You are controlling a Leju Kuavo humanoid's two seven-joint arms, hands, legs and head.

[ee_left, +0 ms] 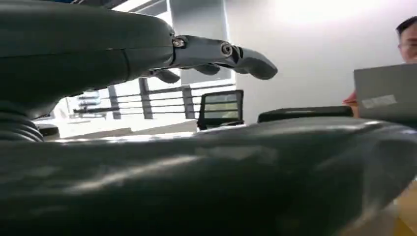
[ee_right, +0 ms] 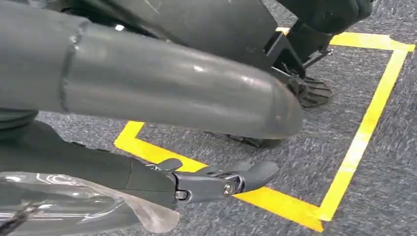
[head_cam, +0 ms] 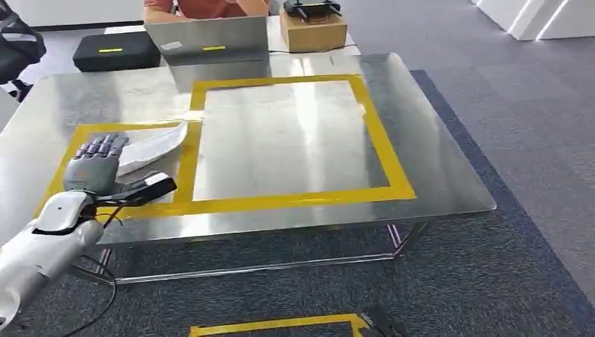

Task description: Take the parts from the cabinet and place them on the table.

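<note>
A white flat part [head_cam: 154, 149] lies on the steel table [head_cam: 435, 161], inside the small yellow-taped box [head_cam: 70, 151] at the table's left. My left hand [head_cam: 95, 165] is over that box with its fingers [ee_left: 236, 54] stretched out straight and nothing in them. Its fingertips reach the near end of the white part, and I cannot tell whether they touch it. My right hand [ee_right: 216, 182] hangs low over the carpet. Bare floor shows between its thumb [ee_right: 172, 83] and fingers. A clear glossy film [ee_right: 98, 211] lies beside those fingers; what it is I cannot tell.
A large yellow-taped rectangle [head_cam: 379, 140] marks the table's middle. Beyond the far edge a person sits behind a grey laptop [head_cam: 207, 35], with a black case [head_cam: 116, 50] and a cardboard box [head_cam: 312, 29] beside it. Yellow tape [ee_right: 364, 128] marks a square on the carpet.
</note>
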